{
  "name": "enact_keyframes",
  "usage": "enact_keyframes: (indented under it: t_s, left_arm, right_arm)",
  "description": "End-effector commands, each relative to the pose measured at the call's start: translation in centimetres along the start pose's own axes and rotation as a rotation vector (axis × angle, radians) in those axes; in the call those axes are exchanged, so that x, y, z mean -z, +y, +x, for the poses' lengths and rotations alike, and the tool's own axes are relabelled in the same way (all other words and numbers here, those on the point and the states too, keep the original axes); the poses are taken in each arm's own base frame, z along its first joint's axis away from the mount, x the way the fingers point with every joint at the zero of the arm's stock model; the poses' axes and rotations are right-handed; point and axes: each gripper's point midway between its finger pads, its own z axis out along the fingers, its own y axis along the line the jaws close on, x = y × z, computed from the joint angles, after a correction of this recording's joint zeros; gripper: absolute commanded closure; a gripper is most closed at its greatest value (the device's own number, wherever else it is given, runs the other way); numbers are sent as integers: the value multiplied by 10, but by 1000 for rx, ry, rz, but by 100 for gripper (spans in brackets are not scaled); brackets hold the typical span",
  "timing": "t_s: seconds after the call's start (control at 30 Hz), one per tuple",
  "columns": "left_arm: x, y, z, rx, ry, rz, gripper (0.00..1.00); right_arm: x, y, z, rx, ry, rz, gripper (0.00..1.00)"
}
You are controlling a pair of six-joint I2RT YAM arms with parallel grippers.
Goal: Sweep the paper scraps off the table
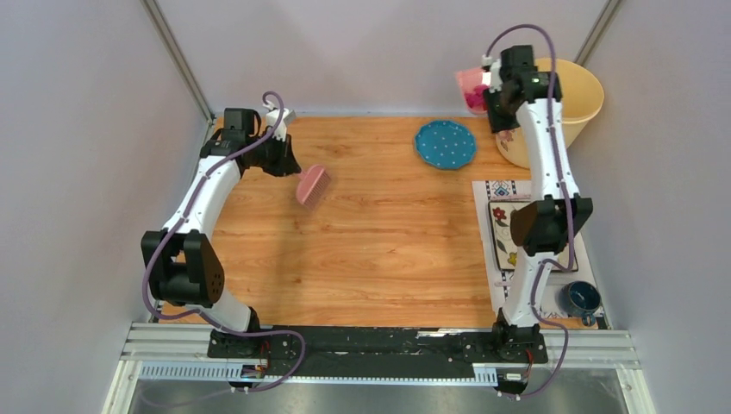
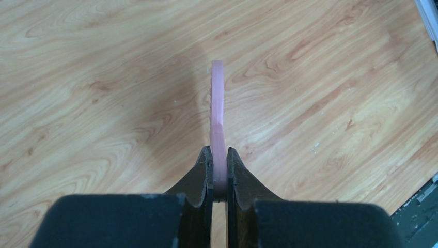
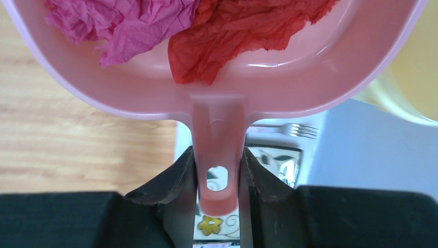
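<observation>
My left claw (image 2: pixel 219 152) is clamped on the thin flat handle of a pale pink plastic hand brush (image 2: pixel 217 103). I see it edge-on from my wrist, with small teeth along one side. From above, the brush head hangs over the far left part of the bench (image 1: pixel 388 259), whose smooth orange-brown wood-grain planks lie bare beneath it.

Further right, near the far edge, sits a round teal plate (image 1: pixel 445 144) with a scalloped rim and pale dots.

My right claw (image 3: pixel 219 155) grips the stubby handle of a glossy pale pink dustpan (image 3: pixel 289 82), just above the oval hanging hole. The paper scraps (image 3: pixel 222 36) lie inside its curved tray. They are thin, wrinkled sheets, magenta on the left and red on the right, and the two touch. I hold the pan raised at the far right corner, just beside a smooth yellow tub (image 1: pixel 579 95).

On the right edge of the bench lies a white patterned placemat (image 1: pixel 500 191) carrying a square floral dish and a metal fork (image 3: pixel 292 129). A dark blue mug (image 1: pixel 580 298) stands at its near end.
</observation>
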Motion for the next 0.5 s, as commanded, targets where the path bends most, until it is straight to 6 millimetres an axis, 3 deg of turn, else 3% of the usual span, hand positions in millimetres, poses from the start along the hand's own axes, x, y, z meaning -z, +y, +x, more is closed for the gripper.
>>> enact_keyframes:
  t_s: [0.0,0.03,0.2,0.37,0.4,0.43,0.47]
  left_arm:
    - [21,-13,-13,-79,-66,19,100]
    - [21,-16,-10,-70,-57,33,100]
    - [22,-21,-11,-61,-62,58,100]
    - [22,-22,-10,-59,-58,63,100]
    - [22,-22,-9,-60,-57,65,100]
    - [22,-22,-8,-62,-56,65,100]
    - [22,-23,-8,-65,-56,66,100]
  right_arm:
    - [51,-86,-12,-140,-138,183,100]
    - [56,-99,-20,-150,-186,212,100]
    - [70,-172,-16,-137,-208,439,100]
    - [84,-233,-18,-40,-177,707,100]
    - [92,-248,-28,-47,-221,767,100]
    - [87,-252,-26,-19,-202,796,100]
    - [95,-263,-25,38,-164,868,100]
